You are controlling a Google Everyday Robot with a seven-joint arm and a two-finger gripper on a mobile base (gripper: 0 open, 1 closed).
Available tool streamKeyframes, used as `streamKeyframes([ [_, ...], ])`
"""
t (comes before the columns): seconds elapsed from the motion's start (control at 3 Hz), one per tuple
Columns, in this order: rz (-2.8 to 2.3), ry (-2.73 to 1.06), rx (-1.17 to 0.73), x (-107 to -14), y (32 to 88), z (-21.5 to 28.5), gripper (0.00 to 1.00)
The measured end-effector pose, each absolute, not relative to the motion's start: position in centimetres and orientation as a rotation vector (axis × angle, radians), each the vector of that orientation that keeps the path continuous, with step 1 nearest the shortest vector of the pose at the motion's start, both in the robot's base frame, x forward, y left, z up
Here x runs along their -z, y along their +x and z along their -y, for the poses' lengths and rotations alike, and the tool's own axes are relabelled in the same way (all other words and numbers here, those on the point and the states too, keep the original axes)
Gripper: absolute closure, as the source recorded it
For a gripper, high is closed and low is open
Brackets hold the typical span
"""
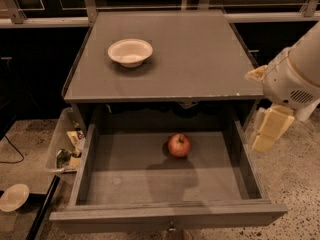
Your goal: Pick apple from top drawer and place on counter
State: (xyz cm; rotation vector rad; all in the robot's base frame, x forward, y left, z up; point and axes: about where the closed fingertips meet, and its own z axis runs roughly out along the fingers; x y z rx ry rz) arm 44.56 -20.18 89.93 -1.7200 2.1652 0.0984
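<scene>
The red apple lies on the floor of the open top drawer, a little right of its middle, stem up. The drawer is pulled fully out below the counter, whose grey top has chipped front edges. My gripper hangs on the white arm at the right. It sits just outside and above the drawer's right wall, to the right of the apple and apart from it. It holds nothing that I can see.
A white bowl sits on the counter's left half. A clear plastic bin of clutter stands on the floor left of the drawer. A small white dish lies at the lower left. Speckled stone floor lies to the right.
</scene>
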Motion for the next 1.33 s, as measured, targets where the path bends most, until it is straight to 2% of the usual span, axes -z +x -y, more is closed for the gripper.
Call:
streamKeyframes([
  [0.67, -2.137, -1.75, -0.25, -82.9, 44.9, 18.6, 0.0],
  [1.33, -2.175, -1.665, -0.3, -78.6, 45.8, 18.9, 0.0],
])
